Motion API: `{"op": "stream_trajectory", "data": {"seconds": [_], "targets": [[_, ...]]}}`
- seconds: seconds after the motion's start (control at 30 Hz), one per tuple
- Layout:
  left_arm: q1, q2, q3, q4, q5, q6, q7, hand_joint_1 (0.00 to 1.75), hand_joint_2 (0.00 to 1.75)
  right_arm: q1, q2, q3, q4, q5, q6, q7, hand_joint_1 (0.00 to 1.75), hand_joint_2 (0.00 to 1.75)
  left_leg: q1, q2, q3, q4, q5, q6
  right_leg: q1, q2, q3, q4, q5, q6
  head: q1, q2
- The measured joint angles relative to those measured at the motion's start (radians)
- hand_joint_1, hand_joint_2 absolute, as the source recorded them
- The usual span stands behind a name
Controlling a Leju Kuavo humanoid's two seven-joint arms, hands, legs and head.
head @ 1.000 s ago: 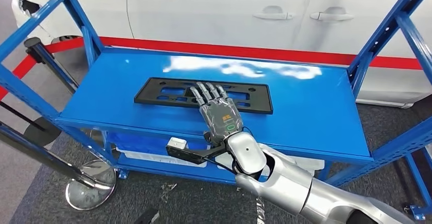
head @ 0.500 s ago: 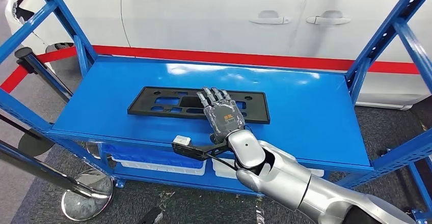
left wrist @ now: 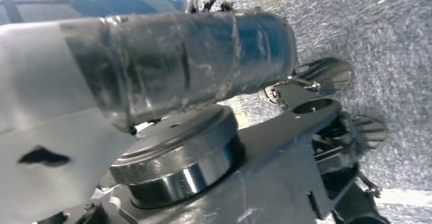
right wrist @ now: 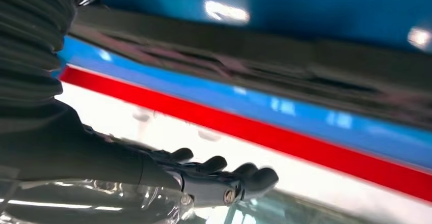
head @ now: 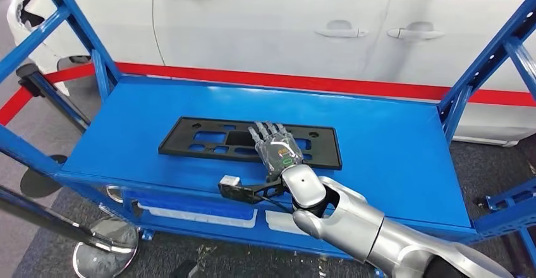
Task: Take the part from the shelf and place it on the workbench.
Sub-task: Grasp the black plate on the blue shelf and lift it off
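Observation:
The part [head: 202, 140] is a flat black plate with cut-outs, lying lengthwise in the middle of the blue shelf [head: 385, 145]. My right hand [head: 278, 148] reaches in from the shelf's front edge and hovers over the plate's right half, fingers stretched out and pointing toward the back of the shelf. Whether the fingertips touch it I cannot tell. In the right wrist view the hand [right wrist: 214, 175] is stretched out with nothing in it, and the part [right wrist: 254, 51] runs as a dark band across the blue top.
Blue uprights [head: 471, 76] frame the shelf on both sides. A red barrier belt and a white car [head: 284, 25] stand right behind it. A lower shelf holds white trays [head: 196, 213]. A stanchion with a chrome base [head: 104, 253] stands at the front left.
The whole view has shifted slightly. My right hand has stayed over the plate but moved further down toward it.

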Motion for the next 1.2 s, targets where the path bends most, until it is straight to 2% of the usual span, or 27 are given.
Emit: {"op": "stream_trajectory", "data": {"seconds": [0.07, 0.13, 0.17, 0.23, 0.27, 0.3, 0.33, 0.37, 0.4, 0.43, 0.47, 0.53, 0.6, 0.63, 0.67, 0.7, 0.73, 0.77, 0.8, 0.83, 0.9, 0.93, 0.97, 1.0, 1.1, 1.17, 1.2], "targets": [[0.0, 0.0, 0.0, 0.0, 0.002, -0.005, -0.001, 0.0, 0.0, 0.0, 0.005, 0.003, 0.009, -0.009, 0.012, -0.001, 0.0, 1.75, 0.001, 0.001, 0.004, -0.002, -0.006, -0.011, -0.002, 0.003, 0.006, -0.01, -0.002, -0.009, -0.001, 0.0], [0.0, 0.0, 0.0, 0.0, 0.003, -0.009, -0.002, 0.0, 0.0, -0.001, 0.011, 0.007, 0.019, -0.019, 0.027, -0.003, 0.0, 1.75, 0.002, 0.003, -0.013, 0.04, -0.031, -0.022, -0.008, 0.003, 0.019, -0.02, -0.004, -0.018, -0.006, 0.0], [0.0, 0.0, 0.0, 0.0, 0.003, -0.01, -0.002, 0.0, 0.0, -0.001, 0.015, 0.009, 0.025, -0.023, 0.033, -0.005, 0.0, 1.75, 0.004, 0.004, -0.039, 0.09, -0.052, -0.028, -0.01, 0.002, 0.025, -0.023, -0.006, -0.022, -0.008, 0.0], [0.0, -0.002, 0.0, 0.0, 0.003, -0.011, -0.003, 0.0, 0.0, 0.001, 0.019, 0.013, 0.039, -0.031, 0.041, -0.011, 0.0, 1.75, 0.007, 0.004, -0.117, 0.217, -0.089, -0.037, -0.009, 0.001, 0.033, -0.025, -0.013, -0.027, -0.012, 0.0], [0.001, -0.002, 0.0, 0.0, 0.003, -0.011, -0.002, 0.0, 0.0, 0.002, 0.02, 0.015, 0.046, -0.033, 0.042, -0.013, 0.0, 1.75, 0.008, 0.004, -0.149, 0.257, -0.089, -0.039, -0.008, 0.001, 0.036, -0.024, -0.017, -0.027, -0.012, 0.0], [0.003, -0.002, 0.0, 0.0, 0.004, -0.011, -0.001, 0.0, 0.0, 0.004, 0.021, 0.017, 0.053, -0.036, 0.042, -0.014, 0.0, 1.75, 0.008, 0.004, -0.164, 0.262, -0.069, -0.04, -0.008, 0.002, 0.041, -0.024, -0.021, -0.027, -0.013, 0.0], [0.004, -0.002, 0.0, 0.0, 0.004, -0.011, 0.0, 0.0, 0.0, 0.004, 0.023, 0.019, 0.06, -0.039, 0.042, -0.014, 0.0, 1.75, 0.008, 0.004, -0.159, 0.228, -0.032, -0.038, -0.008, 0.003, 0.047, -0.023, -0.026, -0.027, -0.013, 0.0], [0.004, -0.001, 0.0, 0.001, 0.004, -0.01, 0.001, 0.0, 0.0, 0.004, 0.025, 0.02, 0.067, -0.042, 0.041, -0.014, 0.0, 1.75, 0.008, 0.004, -0.138, 0.165, 0.014, -0.034, -0.008, 0.004, 0.055, -0.022, -0.031, -0.025, -0.013, 0.0], [0.004, -0.001, 0.0, 0.001, 0.005, -0.009, 0.001, 0.0, 0.0, 0.003, 0.027, 0.021, 0.074, -0.045, 0.042, -0.013, 0.0, 1.75, 0.006, 0.004, -0.112, 0.102, 0.048, -0.03, -0.007, 0.005, 0.062, -0.023, -0.036, -0.022, -0.012, 0.0], [0.003, -0.001, 0.0, 0.001, 0.007, -0.008, 0.001, 0.0, 0.0, 0.002, 0.029, 0.022, 0.081, -0.048, 0.044, -0.012, 0.0, 1.75, 0.003, 0.003, -0.087, 0.046, 0.069, -0.024, -0.005, 0.006, 0.066, -0.023, -0.04, -0.019, -0.013, 0.0], [0.001, -0.001, 0.0, 0.001, 0.008, -0.007, 0.0, 0.0, 0.0, 0.001, 0.031, 0.022, 0.086, -0.051, 0.047, -0.011, 0.0, 1.75, 0.001, 0.003, -0.072, 0.013, 0.076, -0.018, -0.003, 0.007, 0.068, -0.023, -0.043, -0.014, -0.012, 0.0], [-0.001, -0.001, 0.0, 0.001, 0.01, -0.006, -0.006, 0.0, 0.0, 0.0, 0.035, 0.024, 0.096, -0.057, 0.061, -0.008, 0.0, 1.75, -0.003, 0.002, -0.063, -0.006, 0.068, -0.007, -0.001, 0.007, 0.067, -0.027, -0.045, -0.006, -0.012, 0.0], [0.001, -0.002, 0.0, 0.001, 0.011, -0.004, -0.012, 0.0, 0.0, 0.0, 0.036, 0.026, 0.105, -0.064, 0.082, -0.002, 0.0, 1.75, 0.003, 0.003, -0.058, -0.014, 0.069, 0.002, 0.0, 0.005, 0.063, -0.019, -0.055, 0.004, -0.011, 0.0], [0.003, -0.003, 0.0, 0.001, 0.011, -0.004, -0.015, 0.0, 0.0, 0.0, 0.036, 0.026, 0.109, -0.068, 0.091, 0.001, 0.0, 1.75, 0.006, 0.004, -0.054, -0.019, 0.07, 0.008, 0.001, 0.003, 0.052, 0.007, -0.072, 0.009, -0.01, 0.0], [0.003, -0.003, 0.0, 0.001, 0.011, -0.003, -0.019, 0.0, 0.0, 0.0, 0.037, 0.026, 0.113, -0.071, 0.1, 0.003, 0.01, 1.75, 0.008, 0.004, -0.051, -0.023, 0.07, 0.014, 0.001, 0.002, 0.028, 0.056, -0.097, 0.012, -0.009, 0.0], [0.002, -0.004, 0.0, 0.001, 0.011, -0.002, -0.022, 0.0, 0.0, -0.001, 0.037, 0.027, 0.118, -0.074, 0.107, 0.004, 0.11, 1.75, 0.006, 0.004, -0.05, -0.023, 0.069, 0.018, 0.001, 0.001, -0.005, 0.122, -0.126, 0.014, -0.009, 0.0], [0.001, -0.004, 0.0, 0.001, 0.011, -0.002, -0.024, 0.0, 0.0, -0.001, 0.037, 0.027, 0.121, -0.077, 0.115, 0.004, 0.49, 1.75, 0.006, 0.005, -0.049, -0.022, 0.067, 0.021, 0.0, 0.0, -0.043, 0.193, -0.153, 0.015, -0.009, 0.0], [0.001, -0.003, 0.0, 0.001, 0.011, -0.001, -0.026, 0.0, 0.0, 0.0, 0.038, 0.027, 0.124, -0.08, 0.124, 0.004, 0.87, 1.75, 0.005, 0.005, -0.049, -0.02, 0.065, 0.022, 0.0, 0.0, -0.077, 0.249, -0.166, 0.016, -0.009, 0.0], [0.001, -0.004, 0.0, 0.002, 0.011, -0.001, -0.027, 0.0, 0.0, 0.0, 0.038, 0.027, 0.128, -0.084, 0.133, 0.003, 1.26, 1.75, 0.005, 0.005, -0.047, -0.019, 0.063, 0.023, 0.0, 0.0, -0.095, 0.27, -0.16, 0.015, -0.009, 0.0], [0.002, -0.004, 0.0, 0.002, 0.011, -0.001, -0.027, 0.0, 0.0, 0.0, 0.039, 0.028, 0.13, -0.088, 0.143, 0.003, 1.57, 1.75, 0.005, 0.004, -0.044, -0.017, 0.06, 0.022, 0.0, 0.0, -0.092, 0.25, -0.134, 0.014, -0.009, 0.0], [0.003, -0.006, 0.0, 0.002, 0.011, -0.003, -0.029, 0.0, 0.0, -0.001, 0.042, 0.029, 0.135, -0.095, 0.156, 0.003, 1.65, 1.75, 0.005, 0.003, -0.038, -0.013, 0.053, 0.018, 0.0, -0.001, -0.037, 0.118, -0.057, 0.008, -0.009, 0.0], [0.003, -0.006, 0.0, 0.002, 0.011, -0.005, -0.031, 0.0, 0.0, -0.001, 0.044, 0.03, 0.137, -0.097, 0.158, 0.003, 1.68, 1.75, 0.002, 0.001, -0.037, -0.009, 0.049, 0.014, 0.0, -0.002, -0.006, 0.053, -0.031, 0.004, -0.009, 0.0], [0.002, -0.007, 0.0, 0.002, 0.011, -0.007, -0.034, 0.0, 0.0, -0.002, 0.046, 0.031, 0.14, -0.098, 0.158, 0.003, 1.68, 1.75, 0.001, 0.001, -0.037, -0.006, 0.046, 0.009, 0.001, -0.002, 0.014, 0.01, -0.017, 0.0, -0.01, 0.0], [0.002, -0.007, 0.0, 0.002, 0.011, -0.009, -0.039, 0.0, 0.0, -0.002, 0.048, 0.033, 0.142, -0.099, 0.157, 0.002, 1.67, 1.75, -0.001, 0.0, -0.038, -0.004, 0.044, 0.003, 0.002, -0.002, 0.023, -0.01, -0.015, -0.004, -0.01, 0.0], [0.002, -0.006, 0.0, 0.002, 0.011, -0.008, -0.055, 0.0, 0.0, -0.002, 0.053, 0.036, 0.147, -0.103, 0.15, 0.002, 1.7, 1.75, -0.001, 0.0, -0.037, -0.005, 0.041, -0.012, 0.0, -0.001, 0.026, -0.018, -0.012, -0.018, -0.011, 0.0], [0.002, -0.005, 0.0, 0.002, 0.011, -0.003, -0.065, 0.0, 0.0, -0.002, 0.055, 0.037, 0.15, -0.106, 0.145, 0.004, 1.71, 1.75, 0.0, 0.002, -0.058, 0.044, 0.006, -0.023, -0.006, -0.003, 0.029, -0.024, -0.007, -0.026, -0.015, 0.0], [0.002, -0.006, 0.0, 0.002, 0.011, -0.002, -0.07, 0.0, 0.0, -0.002, 0.055, 0.037, 0.151, -0.107, 0.14, 0.004, 1.7, 1.75, 0.002, 0.003, -0.084, 0.1, -0.025, -0.029, -0.007, -0.004, 0.03, -0.025, -0.006, -0.028, -0.018, 0.0]]}}
